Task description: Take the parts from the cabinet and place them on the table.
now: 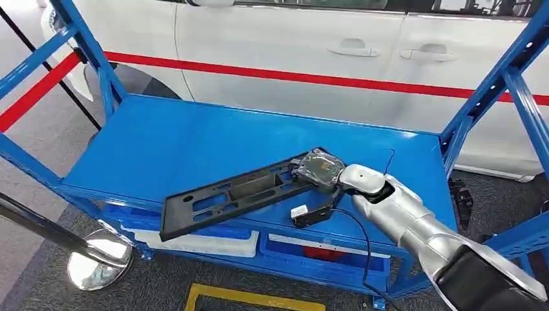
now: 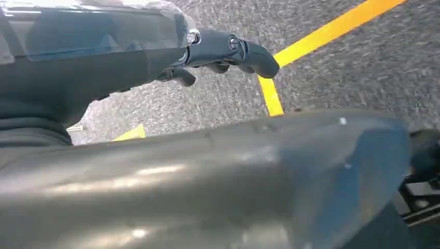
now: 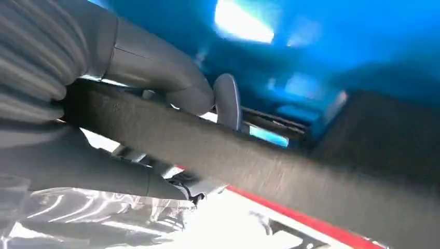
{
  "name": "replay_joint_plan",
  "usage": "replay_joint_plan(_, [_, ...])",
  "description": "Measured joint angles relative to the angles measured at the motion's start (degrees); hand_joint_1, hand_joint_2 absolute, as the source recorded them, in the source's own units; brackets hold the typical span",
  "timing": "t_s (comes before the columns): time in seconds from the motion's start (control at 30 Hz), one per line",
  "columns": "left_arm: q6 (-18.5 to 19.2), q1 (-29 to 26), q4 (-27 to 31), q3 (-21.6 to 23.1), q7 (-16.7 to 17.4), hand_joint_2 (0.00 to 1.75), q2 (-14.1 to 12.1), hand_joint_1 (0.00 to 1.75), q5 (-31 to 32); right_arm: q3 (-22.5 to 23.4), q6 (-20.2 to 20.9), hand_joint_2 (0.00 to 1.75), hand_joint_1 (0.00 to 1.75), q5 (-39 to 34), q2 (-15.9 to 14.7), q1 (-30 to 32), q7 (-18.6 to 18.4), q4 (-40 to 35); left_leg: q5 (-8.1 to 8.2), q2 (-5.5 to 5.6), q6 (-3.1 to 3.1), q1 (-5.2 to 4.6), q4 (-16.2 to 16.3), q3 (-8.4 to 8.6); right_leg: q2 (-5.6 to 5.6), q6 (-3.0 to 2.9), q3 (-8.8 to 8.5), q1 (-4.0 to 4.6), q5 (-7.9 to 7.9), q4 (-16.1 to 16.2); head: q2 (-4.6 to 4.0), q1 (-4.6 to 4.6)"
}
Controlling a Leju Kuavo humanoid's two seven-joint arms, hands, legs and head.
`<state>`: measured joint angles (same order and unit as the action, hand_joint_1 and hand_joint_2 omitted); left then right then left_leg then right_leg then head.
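In the head view, the right hand (image 1: 322, 170) sits in the middle of the frame, a little to the right, and it grips one end of a long black part (image 1: 234, 195). The part is held up over the blue desk (image 1: 162, 139) and reaches toward the lower left, where its far end passes over the front edge of the desk. Shiny transparent wrapping covers the hand, so its fingers are hard to make out there. In the right wrist view the thumb and fingers (image 3: 155, 62) close around the dark edge of the part (image 3: 290, 171), which crosses the frame blurred and is cut off at the right edge.

In the left wrist view, the left hand (image 2: 218, 54) hangs at the upper middle over grey floor (image 2: 363, 62) with yellow lines (image 2: 311, 39). Its dark fingers are stretched out and nothing is in them.

A white car (image 1: 311, 45) behind a red barrier belt fills the top of the head view, cut off by the frame.
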<state>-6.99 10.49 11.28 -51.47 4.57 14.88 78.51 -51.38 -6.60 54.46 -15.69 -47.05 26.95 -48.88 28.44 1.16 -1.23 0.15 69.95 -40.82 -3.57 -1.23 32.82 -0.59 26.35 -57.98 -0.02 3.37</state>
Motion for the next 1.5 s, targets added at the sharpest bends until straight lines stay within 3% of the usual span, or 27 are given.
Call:
replay_joint_plan(0.07, [0.2, 0.0, 0.0, 0.0, -0.4, 0.0, 0.0, 0.0, -0.4, 1.5, 2.7, 1.75, 1.75, -6.5, -0.6, 1.2, 2.3, -3.0, -4.48, 0.85, 0.69, 0.0, -10.5, 5.28, 0.22, 0.31, -0.13, 0.03, 0.2, -0.1, 0.0, 0.0])
replay_joint_plan(0.1, [0.2, 0.1, 0.0, 0.0, -0.5, 0.0, 0.0, 0.0, -0.6, 2.3, 4.1, 1.75, 1.75, -10.7, -1.2, 1.8, 3.2, -5.2, -4.17, 1.12, 1.15, -0.27, -11.5, 5.54, 0.58, 0.61, -0.04, 0.45, 0.37, -0.4, 0.0, 0.0])
replay_joint_plan(0.2, [0.1, -0.4, 0.0, -0.2, -0.9, 0.0, 0.0, 0.0, -1.0, 5.8, 8.5, 1.75, 1.75, -22.6, -1.9, 3.0, 3.6, -12.2, -4.39, 0.72, 2.16, -0.64, -11.5, 5.39, 0.63, 1.49, 0.11, 0.19, 0.17, -0.1, 0.0, 0.0])
replay_joint_plan(0.27, [-0.2, -0.6, 0.0, -0.3, -1.0, 0.0, -0.1, 0.0, -1.1, 9.6, 13.5, 1.75, 1.75, -33.0, -1.9, 3.1, 2.3, -17.7, -5.07, 0.45, 3.03, -0.03, -12.6, 5.87, 1.32, 1.99, 0.4, -0.12, 1.07, -0.8, 0.0, 0.0])
replay_joint_plan(0.3, [-0.3, -0.5, 0.0, -0.3, -1.1, 0.0, -0.1, 0.0, -1.1, 11.2, 15.9, 1.75, 1.75, -37.8, -1.7, 3.0, 1.5, -19.8, -5.13, 0.39, 3.23, 0.09, -12.7, 5.85, 2.03, 2.13, 1.39, -0.14, 2.81, -3.0, 0.0, 0.0])
replay_joint_plan(0.37, [-0.4, -0.5, 0.0, -0.4, -1.0, 0.0, -0.1, 0.0, -0.9, 14.7, 21.4, 1.75, 1.75, -48.3, -0.6, 2.9, -1.0, -24.1, -5.1, 0.3, 3.4, 0.1, -12.7, 5.84, 2.84, 2.45, 5.26, -0.4, 7.31, -12.2, 0.0, -0.02])
replay_joint_plan(0.4, [-0.7, -0.6, 0.0, -0.4, -0.9, 0.0, -0.1, 0.0, -0.7, 16.1, 24.0, 1.75, 1.75, -52.5, -0.2, 2.9, -2.2, -25.7, -5.06, 0.24, 3.46, 0.1, -12.7, 5.84, 2.93, 2.56, 6.99, -0.4, 8.52, -15.9, 0.0, 0.0])
replay_joint_plan(0.43, [-0.9, -0.8, 0.0, -0.4, -0.9, 0.0, -0.2, 0.0, -0.6, 17.2, 26.2, 1.75, 1.75, -56.3, 0.3, 2.9, -3.2, -27.3, -4.98, 0.22, 3.45, 0.1, -12.7, 5.86, 2.92, 2.67, 7.99, -0.43, 8.48, -17.8, 0.0, 0.0])
replay_joint_plan(0.5, [-1.3, -1.0, 0.0, -0.4, -0.8, 0.0, -0.4, 0.0, -0.5, 19.3, 29.3, 1.75, 1.75, -62.0, 0.7, 2.8, -4.9, -30.5, -4.71, 0.21, 3.32, 0.12, -12.4, 6.08, 2.89, 2.65, 6.43, -0.58, 4.37, -13.7, 0.0, 0.0])
replay_joint_plan(0.57, [-1.3, -1.0, 0.0, -0.4, -0.8, 0.0, -0.4, 0.0, -0.6, 20.6, 31.0, 1.75, 1.75, -65.6, 0.8, 2.5, -6.0, -32.6, -4.2, 0.2, 2.97, 0.13, -12.0, 6.37, 2.05, 2.23, 2.04, -0.58, -1.13, -3.8, 0.0, 0.0])
replay_joint_plan(0.6, [-1.4, -1.1, 0.0, -0.5, -0.9, 0.0, -0.4, 0.0, -0.7, 21.0, 31.9, 1.75, 1.75, -67.8, 0.8, 2.5, -6.6, -33.6, -4.04, 0.11, 2.71, -0.13, -11.9, 6.34, 0.56, 1.95, 1.1, -0.03, -0.4, -2.1, 0.0, -0.02])
replay_joint_plan(0.67, [-1.4, -1.2, 0.0, -0.7, -1.0, 0.0, -0.6, 0.0, -0.7, 21.0, 32.7, 1.75, 1.75, -70.0, 0.8, 2.9, -7.4, -35.3, -4.07, -0.37, 2.13, -0.26, -11.6, 5.82, 1.14, 1.28, 1.0, 0.34, 0.09, -0.6, 0.0, 0.0])
replay_joint_plan(0.7, [-1.4, -1.4, 0.0, -0.9, -1.0, 1.75, -0.6, 0.0, -0.7, 21.0, 32.9, 1.75, 1.75, -70.3, 0.8, 3.4, -7.6, -36.0, -4.07, -0.83, 1.96, -0.21, -11.7, 5.9, 1.65, 1.21, 1.07, 0.4, 0.06, -0.6, 0.0, 0.0])
replay_joint_plan(0.8, [-1.4, -1.4, 0.0, -1.1, -1.0, 1.75, -0.7, 0.0, -0.7, 21.2, 33.0, 1.75, 1.75, -70.6, 0.6, 3.8, -7.9, -37.0, -3.57, -1.35, 0.97, -0.23, -11.8, 6.01, 2.31, 0.36, 0.79, -0.14, -0.4, 0.0, 0.0, 0.0])
replay_joint_plan(0.83, [-1.5, -1.3, 0.0, -1.2, -1.0, 1.75, -0.7, 0.0, -0.7, 21.2, 33.1, 1.75, 1.75, -71.3, 0.4, 3.8, -8.2, -37.5, -2.34, -1.25, 0.63, -0.05, -10.3, 5.65, 2.34, 0.1, 0.71, -0.12, -0.48, 0.1, 0.0, 0.0])
replay_joint_plan(0.9, [-1.8, -1.4, 0.0, -1.4, -1.6, 1.75, -0.8, 0.0, -1.0, 21.1, 34.2, 1.75, 1.75, -74.8, -0.2, 4.7, -9.9, -38.3, 3.02, -1.23, 0.16, 0.03, 0.0, 1.07, 2.47, -0.37, 0.65, 0.01, -0.44, 0.1, 0.0, 0.0])
replay_joint_plan(0.93, [-1.9, -1.5, 0.0, -1.4, -2.0, 1.75, -0.9, 0.0, -1.2, 20.8, 34.7, 1.75, 1.75, -76.3, -0.5, 5.7, -10.5, -38.7, 4.61, -1.24, 0.05, 0.03, 4.5, -1.11, 2.53, -0.4, 0.62, 0.09, -0.42, 0.1, 0.0, 0.0])
replay_joint_plan(0.97, [-2.0, -1.6, 0.0, -1.4, -2.2, 1.75, -0.9, 0.0, -1.2, 20.5, 34.9, 1.75, 1.75, -77.0, -0.7, 7.0, -10.7, -39.0, 4.95, -1.24, 0.04, 0.03, 6.8, -2.33, 2.61, -0.41, 0.61, 0.15, -0.4, 0.1, 0.0, 0.0])
replay_joint_plan(1.0, [-2.0, -1.7, 0.0, -1.4, -2.6, 1.75, -1.0, 0.0, -1.2, 20.2, 34.9, 1.75, 1.75, -77.1, -0.8, 8.2, -10.8, -39.5, 4.01, -1.24, 0.08, 0.03, 6.4, -2.25, 2.68, -0.41, 0.6, 0.19, -0.4, 0.1, 0.0, 0.0])
replay_joint_plan(1.03, [-2.2, -1.8, 0.0, -1.5, -3.1, 1.75, -1.1, 0.0, -1.2, 19.8, 34.8, 1.75, 1.75, -77.0, -0.8, 9.4, -10.8, -40.0, 1.82, -1.23, 0.19, 0.02, 3.2, -0.82, 2.9, -0.36, 0.58, 0.2, -0.36, 0.0, 0.0, 0.0])
replay_joint_plan(1.1, [-2.3, -1.9, 0.0, -1.5, -4.5, 1.75, -1.2, 0.0, -1.1, 19.1, 34.2, 1.75, 1.75, -76.1, -0.8, 12.2, -9.9, -41.6, -3.58, -0.79, 0.77, 0.03, -8.1, 4.91, 3.39, -0.03, 0.24, 0.2, -0.13, -0.1, 0.0, 0.0])
replay_joint_plan(1.13, [-2.3, -1.9, 0.0, -1.5, -5.3, 1.75, -1.4, 0.0, -1.0, 18.8, 33.9, 1.75, 1.75, -75.6, -0.8, 13.6, -9.4, -42.3, -3.12, 0.53, 1.2, 0.05, -11.2, 6.55, 3.44, 0.2, 0.28, 0.18, 0.01, -0.1, 0.0, 0.0])
replay_joint_plan(1.27, [-4.1, -2.1, 0.0, -1.4, -9.8, 1.75, -1.5, 0.0, -0.3, 18.1, 33.1, 1.75, 1.75, -73.3, -0.9, 20.4, -6.9, -44.4, -3.44, -0.07, 2.27, -0.34, -11.6, 6.67, 3.79, 1.41, 0.32, 0.21, -0.18, 0.1, 0.0, 0.0])
replay_joint_plan(1.33, [-4.7, -2.1, 0.0, -1.3, -11.1, 1.75, -1.5, 0.0, -0.3, 18.0, 32.8, 1.75, 1.75, -72.7, -0.9, 21.6, -6.3, -45.1, -4.0, -0.69, 3.09, 0.15, -12.7, 7.16, 3.87, 1.93, 0.86, 0.23, 1.1, -1.2, 0.0, -0.02])
replay_joint_plan(1.43, [-6.2, -1.9, 0.0, -1.3, -14.4, 1.75, -1.5, 0.0, -0.9, 18.0, 32.8, 1.75, 1.75, -72.7, -0.7, 23.8, -6.0, -45.6, -3.96, -1.23, 3.45, 0.06, -12.7, 7.12, 3.83, 2.58, 6.73, -0.15, 7.48, -13.8, 0.0, 0.0])
replay_joint_plan(1.47, [-6.5, -1.9, 0.0, -1.3, -15.7, 1.75, -1.5, 0.0, -1.6, 18.0, 32.7, 1.75, 1.75, -72.6, -0.5, 24.7, -6.0, -45.6, -3.91, -1.37, 3.52, 0.01, -12.7, 7.09, 3.81, 2.73, 8.43, -0.24, 8.47, -17.3, 0.0, 0.0])
replay_joint_plan(1.5, [-6.5, -1.9, 0.0, -1.4, -16.5, 1.75, -1.5, 0.0, -2.4, 18.0, 32.7, 1.75, 1.75, -72.4, -0.5, 25.5, -6.0, -45.6, -3.9, -1.41, 3.52, -0.02, -12.7, 7.1, 3.77, 2.79, 8.91, -0.3, 7.98, -18.1, 0.0, 0.0])
